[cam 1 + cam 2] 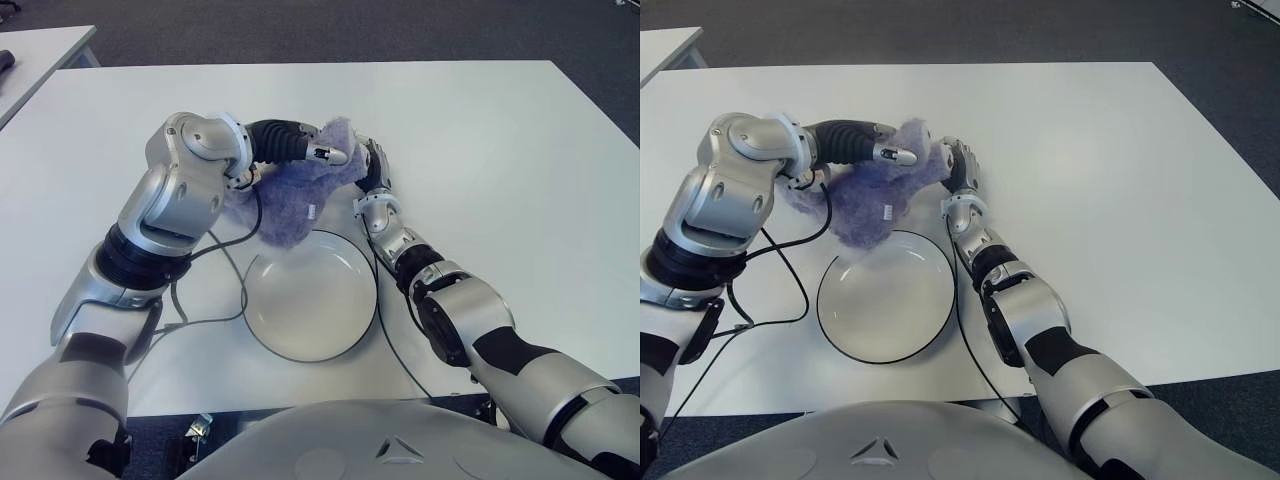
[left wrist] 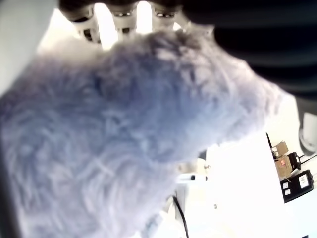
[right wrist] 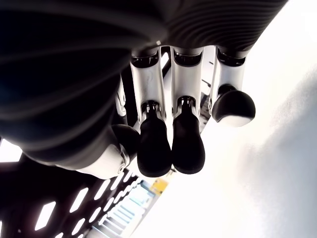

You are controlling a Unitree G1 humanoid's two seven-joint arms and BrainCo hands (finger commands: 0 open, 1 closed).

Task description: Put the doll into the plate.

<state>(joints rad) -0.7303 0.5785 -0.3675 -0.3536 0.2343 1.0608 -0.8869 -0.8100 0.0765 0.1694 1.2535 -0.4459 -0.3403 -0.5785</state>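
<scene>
A fluffy purple doll (image 1: 290, 200) hangs from my left hand (image 1: 322, 150), whose fingers curl over its top; the left wrist view is filled with the doll (image 2: 129, 134). Its lower end overlaps the far rim of the white, dark-rimmed plate (image 1: 310, 300), which lies on the white table (image 1: 500, 150) close in front of me. My right hand (image 1: 372, 165) shows just right of the doll, at its edge. The right fingers (image 3: 171, 144) are relaxed and hold nothing.
Black cables (image 1: 225, 250) trail from my left arm across the table to the left of the plate, and another (image 1: 390, 340) runs along its right side. A second white table (image 1: 40, 50) stands at the far left. Dark floor lies beyond the far edge.
</scene>
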